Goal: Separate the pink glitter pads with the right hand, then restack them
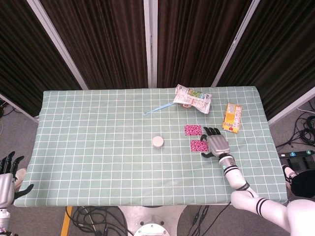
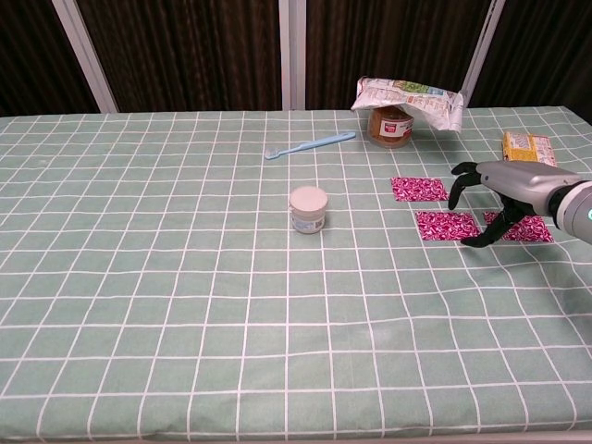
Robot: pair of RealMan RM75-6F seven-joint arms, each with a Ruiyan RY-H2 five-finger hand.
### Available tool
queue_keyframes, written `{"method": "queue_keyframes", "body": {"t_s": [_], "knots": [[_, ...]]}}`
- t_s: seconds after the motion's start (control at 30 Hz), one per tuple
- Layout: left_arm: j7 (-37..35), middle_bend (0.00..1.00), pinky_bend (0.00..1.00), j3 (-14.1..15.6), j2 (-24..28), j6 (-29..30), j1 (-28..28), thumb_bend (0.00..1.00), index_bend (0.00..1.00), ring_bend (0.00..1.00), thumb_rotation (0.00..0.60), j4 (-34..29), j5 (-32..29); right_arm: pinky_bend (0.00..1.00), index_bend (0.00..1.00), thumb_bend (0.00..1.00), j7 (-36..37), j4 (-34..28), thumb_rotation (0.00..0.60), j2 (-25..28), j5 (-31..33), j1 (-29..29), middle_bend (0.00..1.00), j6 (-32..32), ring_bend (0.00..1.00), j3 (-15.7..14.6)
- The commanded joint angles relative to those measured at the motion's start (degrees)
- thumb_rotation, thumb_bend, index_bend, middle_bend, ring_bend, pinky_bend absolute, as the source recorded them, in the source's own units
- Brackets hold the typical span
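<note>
Left hand point(image 1: 7, 173) idle at the lower left corner of the head view, fingers apart, grasping nothing; right hand point(image 2: 504, 196) at centre right, fingers spread and released, poised over the pads. Three pink glitter pads point(image 2: 448, 225) lie separated: two in a row, the right one point(image 2: 524, 228) partly under the hand, the third point(image 2: 418, 189) just beyond. Restacking is judged next. Risk: thin flat pads may slide on the checked cloth point(image 2: 185, 277); a spread hand could nudge the neighbour askew. Jar point(image 2: 308, 209) and toothbrush point(image 2: 310, 144) stand clear.

Matt checked cloth on the table point(image 2: 185, 277), sparkly pink glitter pads point(image 2: 448, 225), glossy plastic right hand point(image 2: 504, 190)
</note>
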Motion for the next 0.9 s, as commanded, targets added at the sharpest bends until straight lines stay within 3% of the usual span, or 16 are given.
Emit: {"method": "queue_keyframes", "body": {"t_s": [0.03, 0.9], "knots": [[-0.1, 0.15, 0.13, -0.1, -0.1, 0.0, 0.0, 0.17, 0.22, 0.11, 0.600, 0.1, 0.0, 0.00, 0.34, 0.12, -0.3, 0.7, 0.514, -0.5, 0.4, 0.2, 0.04, -0.3, 0.00, 0.1], [0.0, 0.15, 0.13, -0.1, -0.1, -0.4, -0.1, 0.17, 0.22, 0.11, 0.600, 0.2, -0.3, 0.00, 0.34, 0.12, 0.3, 5.2, 0.515, -2.8, 0.9, 1.5, 0.04, -2.8, 0.00, 0.5]]}}
